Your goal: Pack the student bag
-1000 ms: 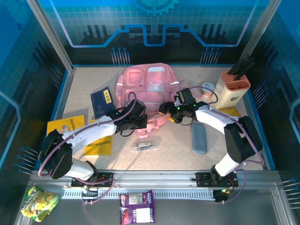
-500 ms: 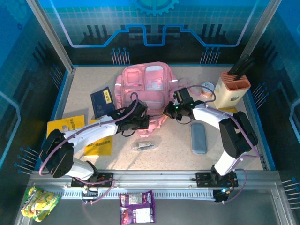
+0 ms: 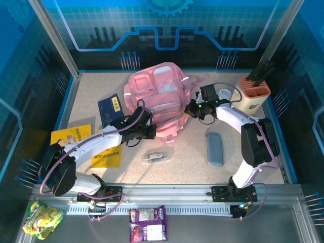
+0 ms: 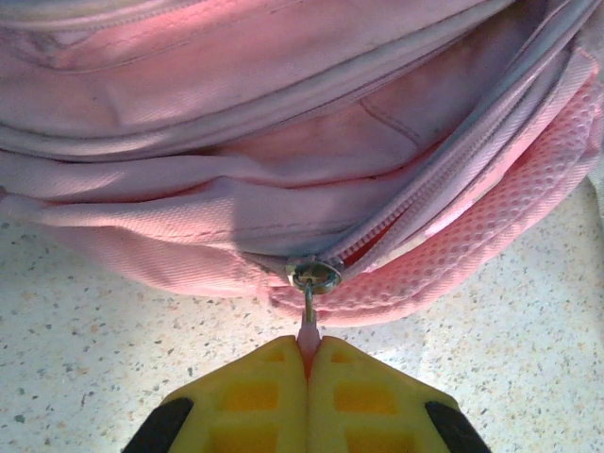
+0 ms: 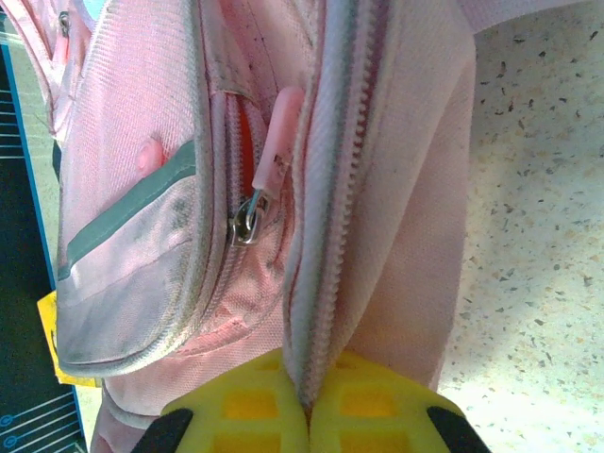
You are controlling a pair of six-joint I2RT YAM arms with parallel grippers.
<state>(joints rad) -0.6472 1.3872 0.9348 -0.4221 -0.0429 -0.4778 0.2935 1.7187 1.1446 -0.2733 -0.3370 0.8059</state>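
Observation:
The pink student bag (image 3: pixel 156 93) lies at the back middle of the table, its front pockets facing up. My left gripper (image 3: pixel 150 129) sits at the bag's near edge, shut on the pink zipper pull (image 4: pixel 308 332) that hangs from a metal slider (image 4: pixel 315 276). At the bag's right side my right gripper (image 3: pixel 191 110) is shut on the zipped edge of the bag's fabric (image 5: pixel 335 236). A second slider with a pink tab (image 5: pixel 269 170) shows on a side pocket just left of that edge.
A dark blue booklet (image 3: pixel 110 110) and yellow books (image 3: pixel 83 144) lie left of the bag. A small packet (image 3: pixel 156 157) and a grey pencil case (image 3: pixel 214 148) lie in front. A beige pen holder (image 3: pixel 251 97) stands at the back right.
My right gripper has drawn the bag's right edge back and to the right, and the bag has shifted toward the back. My left gripper has stayed on the zipper pull, moving slightly left.

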